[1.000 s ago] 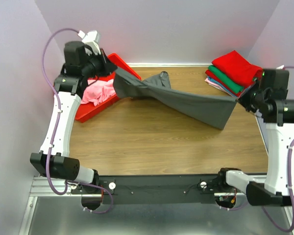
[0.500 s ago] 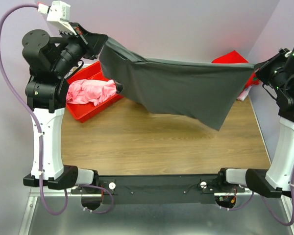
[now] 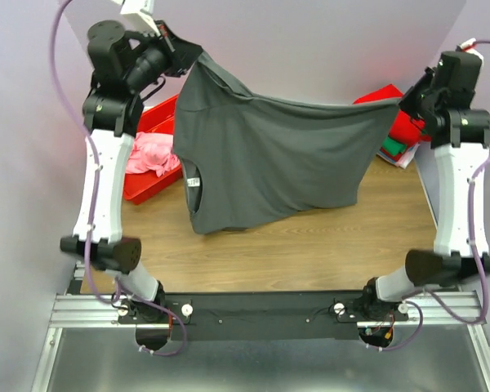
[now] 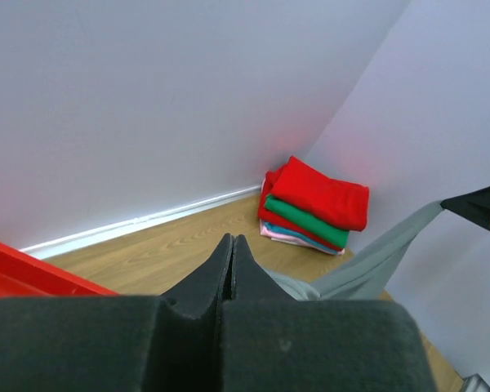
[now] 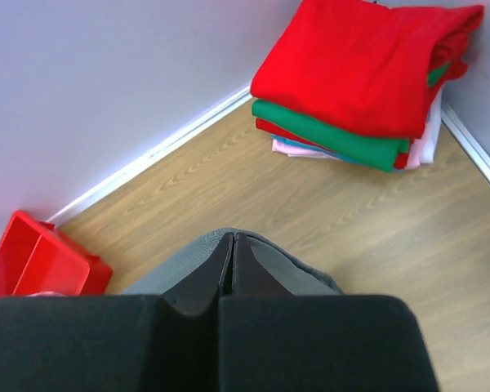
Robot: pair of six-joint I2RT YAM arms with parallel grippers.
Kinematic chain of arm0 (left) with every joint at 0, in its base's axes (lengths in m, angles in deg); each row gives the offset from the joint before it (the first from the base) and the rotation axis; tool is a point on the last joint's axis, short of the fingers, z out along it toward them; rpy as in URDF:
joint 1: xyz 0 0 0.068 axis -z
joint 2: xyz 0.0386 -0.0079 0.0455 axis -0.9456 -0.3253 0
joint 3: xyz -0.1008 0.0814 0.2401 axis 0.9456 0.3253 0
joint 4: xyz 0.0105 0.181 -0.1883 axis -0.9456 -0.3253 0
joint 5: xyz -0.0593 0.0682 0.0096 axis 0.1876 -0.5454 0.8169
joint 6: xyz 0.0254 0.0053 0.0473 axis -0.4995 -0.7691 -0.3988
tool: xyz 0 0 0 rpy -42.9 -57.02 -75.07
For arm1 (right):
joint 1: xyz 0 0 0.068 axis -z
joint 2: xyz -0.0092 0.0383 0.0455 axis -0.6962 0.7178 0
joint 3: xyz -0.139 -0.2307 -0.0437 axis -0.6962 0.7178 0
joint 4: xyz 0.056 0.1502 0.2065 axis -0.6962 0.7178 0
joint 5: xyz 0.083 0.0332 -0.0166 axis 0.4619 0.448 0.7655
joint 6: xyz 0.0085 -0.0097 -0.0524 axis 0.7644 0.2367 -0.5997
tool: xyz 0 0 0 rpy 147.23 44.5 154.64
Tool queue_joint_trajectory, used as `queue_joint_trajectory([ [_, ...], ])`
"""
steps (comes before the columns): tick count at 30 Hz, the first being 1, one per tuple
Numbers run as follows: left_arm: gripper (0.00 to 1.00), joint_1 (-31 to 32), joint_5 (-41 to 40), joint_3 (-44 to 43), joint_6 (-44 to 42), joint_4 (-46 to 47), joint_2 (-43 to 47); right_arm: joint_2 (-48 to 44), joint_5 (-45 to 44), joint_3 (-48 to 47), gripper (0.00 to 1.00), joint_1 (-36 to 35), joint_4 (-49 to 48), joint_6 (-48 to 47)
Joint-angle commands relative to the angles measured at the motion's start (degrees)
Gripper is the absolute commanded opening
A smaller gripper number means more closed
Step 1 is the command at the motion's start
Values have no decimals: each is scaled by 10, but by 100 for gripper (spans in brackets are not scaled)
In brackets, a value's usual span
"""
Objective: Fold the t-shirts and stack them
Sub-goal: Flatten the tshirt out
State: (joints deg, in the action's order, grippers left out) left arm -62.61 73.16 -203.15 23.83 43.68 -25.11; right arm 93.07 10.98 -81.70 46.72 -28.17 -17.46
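Note:
A dark grey t-shirt (image 3: 269,155) hangs spread in the air between both arms, its collar and label low on the left. My left gripper (image 3: 198,59) is shut on its upper left corner, raised above the red bin. My right gripper (image 3: 400,102) is shut on its upper right corner, in front of the folded stack. In the left wrist view the gripper (image 4: 231,245) is closed, with grey cloth (image 4: 367,269) stretching off to the right. Seen from the right wrist, grey cloth (image 5: 286,265) wraps the closed gripper (image 5: 233,241). A pink t-shirt (image 3: 151,155) lies crumpled in the bin.
The red plastic bin (image 3: 157,117) sits at the back left of the wooden table (image 3: 310,245). A stack of folded t-shirts (image 5: 359,73), red on top and green below, stands in the back right corner, partly hidden in the top view. Walls close in the back and sides.
Both arms have lifted higher, raising the grey t-shirt off the table. It now hangs nearly flat and full length, where before it was twisted and then sagging.

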Motion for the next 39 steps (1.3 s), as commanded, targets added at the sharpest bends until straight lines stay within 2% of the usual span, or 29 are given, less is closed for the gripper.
queue_joint_trajectory([
  [1,0,4,21,-75,-13,12,-51,58,-5,-58,1,1,-64,-23],
  [5,0,4,32,-139,-4,36,-104,133,2,-141,1,3,-72,-32],
  [10,0,4,46,-151,14,105,-119,187,16,-229,1,9,-72,-27],
  [15,0,4,63,-143,5,124,-83,163,17,-231,1,10,-73,-33],
  [18,0,4,76,-100,-4,124,-46,117,15,-207,1,10,-76,-48],
  [21,0,5,91,1,-8,123,44,59,12,-137,1,10,-79,-80],
  [23,0,6,92,114,-14,123,88,1,13,-36,1,10,-85,-89],
  [24,0,7,87,197,-18,121,135,-20,11,3,1,10,-96,-93],
  [25,0,7,87,198,-18,121,159,-45,12,59,1,10,-104,-94],
  [26,0,7,82,283,-20,119,181,-87,15,149,1,10,-114,-95],
  [28,0,8,82,367,-15,113,242,-133,23,243,1,10,-120,-90],
  [29,0,9,83,441,-12,107,261,-151,24,283,1,10,-121,-85],
  [30,0,10,86,505,-10,88,291,-192,22,363,1,10,-119,-74],
  [33,0,13,90,579,-18,49,328,-246,21,476,1,10,-97,-53],
  [39,0,16,84,709,-21,-88,403,-305,42,551,1,10,-9,4],
])
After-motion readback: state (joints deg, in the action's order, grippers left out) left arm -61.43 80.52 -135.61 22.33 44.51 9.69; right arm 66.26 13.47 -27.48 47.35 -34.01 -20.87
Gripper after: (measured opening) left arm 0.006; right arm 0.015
